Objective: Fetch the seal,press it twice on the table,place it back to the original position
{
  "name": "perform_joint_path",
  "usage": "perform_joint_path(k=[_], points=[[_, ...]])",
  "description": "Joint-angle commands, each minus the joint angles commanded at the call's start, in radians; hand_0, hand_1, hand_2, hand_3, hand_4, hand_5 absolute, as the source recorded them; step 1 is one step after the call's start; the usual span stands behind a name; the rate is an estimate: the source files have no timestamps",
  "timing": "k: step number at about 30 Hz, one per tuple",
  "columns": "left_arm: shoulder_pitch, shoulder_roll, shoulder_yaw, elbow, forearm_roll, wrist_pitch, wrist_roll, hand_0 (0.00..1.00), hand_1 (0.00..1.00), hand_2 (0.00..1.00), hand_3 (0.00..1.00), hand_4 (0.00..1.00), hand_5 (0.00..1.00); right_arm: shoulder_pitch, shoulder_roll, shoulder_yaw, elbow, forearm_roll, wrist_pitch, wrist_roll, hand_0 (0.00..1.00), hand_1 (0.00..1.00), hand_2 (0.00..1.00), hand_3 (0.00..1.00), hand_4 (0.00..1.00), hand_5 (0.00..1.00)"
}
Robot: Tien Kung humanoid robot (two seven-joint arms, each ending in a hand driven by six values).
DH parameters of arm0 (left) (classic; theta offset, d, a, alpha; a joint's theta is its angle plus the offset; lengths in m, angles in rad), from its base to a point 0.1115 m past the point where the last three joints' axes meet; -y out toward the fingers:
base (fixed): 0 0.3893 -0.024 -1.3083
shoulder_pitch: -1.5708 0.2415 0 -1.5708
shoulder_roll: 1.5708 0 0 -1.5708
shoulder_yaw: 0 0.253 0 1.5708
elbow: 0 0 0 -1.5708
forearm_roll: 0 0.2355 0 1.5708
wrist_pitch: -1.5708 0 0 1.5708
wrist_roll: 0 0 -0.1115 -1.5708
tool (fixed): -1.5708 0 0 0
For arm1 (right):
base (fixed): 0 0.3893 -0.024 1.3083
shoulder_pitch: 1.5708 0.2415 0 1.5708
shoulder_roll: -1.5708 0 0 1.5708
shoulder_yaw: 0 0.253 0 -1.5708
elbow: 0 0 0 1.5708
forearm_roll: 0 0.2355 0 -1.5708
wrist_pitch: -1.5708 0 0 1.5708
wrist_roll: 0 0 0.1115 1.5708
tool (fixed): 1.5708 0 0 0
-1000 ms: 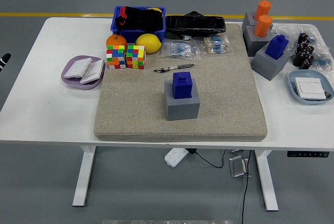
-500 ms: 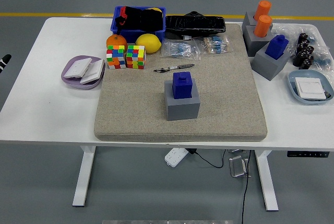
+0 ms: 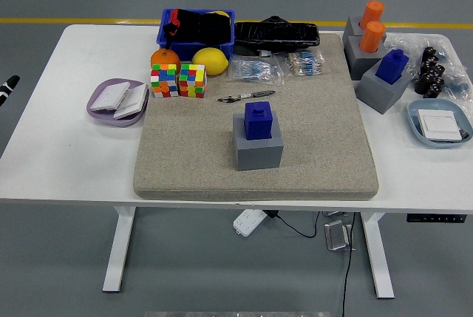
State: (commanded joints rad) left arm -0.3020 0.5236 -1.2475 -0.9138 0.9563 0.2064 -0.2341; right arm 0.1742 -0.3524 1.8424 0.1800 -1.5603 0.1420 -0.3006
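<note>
Head view: only a tip of the left hand (image 3: 7,85) shows at the left edge, its grip impossible to judge; well apart, mid-mat (image 3: 185,162) on the table (image 3: 66,162), the blue seal (image 3: 259,120) stands upright in its grey holder (image 3: 258,151).

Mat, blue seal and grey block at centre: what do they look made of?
Mat: looks like felt or woven fabric, beige, matte, speckled, with soft rounded edges. Blue seal: probably moulded or printed plastic, an even matte colour with crisp square edges. Grey block under it: a similar hard matte plastic, though foam or painted wood cannot be excluded.
</note>
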Motion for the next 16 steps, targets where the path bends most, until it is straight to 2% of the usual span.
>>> perform_joint_path(k=[16], points=[[0.000,-0.001,-0.028,0.001,0.006,0.002,-0.002,0.998,0.998,0.998,0.998,0.961,0.545,-0.001,0.001,-0.003,0.000,0.010,0.000,0.001,0.873,0.756,0.755,0.732,0.841,0.566]])
